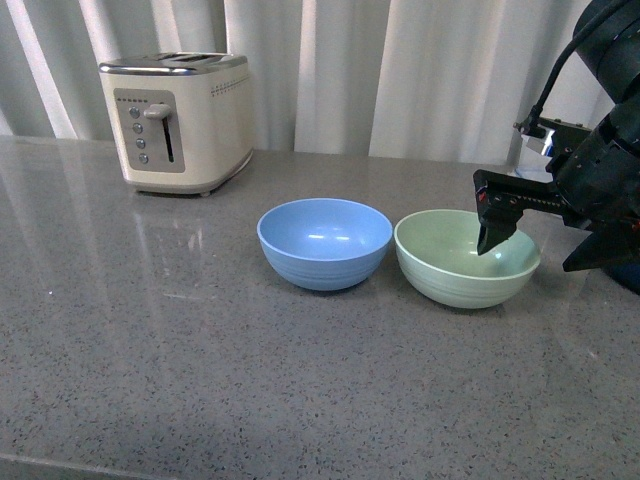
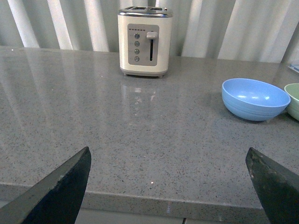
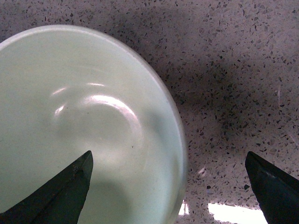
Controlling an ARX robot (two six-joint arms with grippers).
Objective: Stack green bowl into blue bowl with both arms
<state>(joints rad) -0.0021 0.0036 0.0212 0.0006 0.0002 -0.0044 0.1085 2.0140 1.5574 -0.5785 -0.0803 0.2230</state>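
The blue bowl and the green bowl sit side by side, nearly touching, on the grey speckled counter, green one to the right. My right gripper hangs open over the green bowl's right rim. In the right wrist view the green bowl fills most of the frame; my right gripper straddles its rim, one finger over the inside, the other over bare counter. My left gripper is open and empty near the counter's front edge, far from the blue bowl and the green bowl.
A cream toaster stands at the back left, also visible as the toaster from the left wrist. Pale curtains close off the back. A shiny object sits behind the right arm. The counter's front edge lies just below my left gripper.
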